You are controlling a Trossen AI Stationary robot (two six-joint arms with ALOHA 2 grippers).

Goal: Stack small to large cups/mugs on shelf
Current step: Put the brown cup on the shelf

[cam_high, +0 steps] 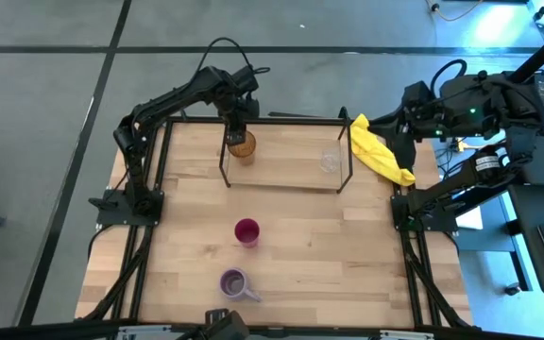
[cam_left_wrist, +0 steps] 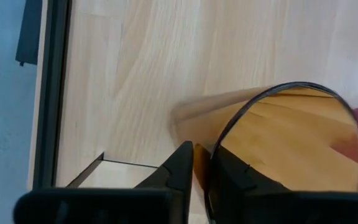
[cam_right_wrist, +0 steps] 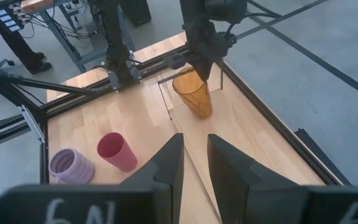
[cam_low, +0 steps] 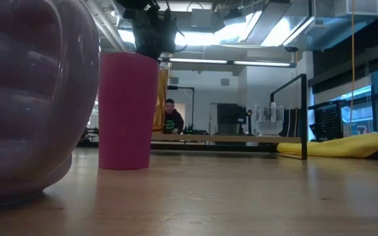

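Amber tumbler [cam_high: 243, 144] | rim pinched by left claw [cam_high: 237, 133] | on shelf [cam_high: 286, 168]

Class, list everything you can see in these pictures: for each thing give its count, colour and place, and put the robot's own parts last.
Tumbler: one, amber translucent, on the shelf's left end, rim pinched by the left gripper.
Glass: one, clear, on the shelf's right part.
Cup: one, magenta-red, upright on the table in front of the shelf.
Mug: one, lavender with handle, on the table near the front edge.
Shelf: one, black rods with light wood board, at the table's back.
Cloth: one, yellow, beside the shelf's right end.
Table: one, light wood.
Persons: two, one in a dark top in the room far behind, one with only dark-trousered legs and shoes in view beyond the table.
Left gripper: one, dark, on the tumbler's rim.
Right gripper: one, dark, open, held off the table's right side.
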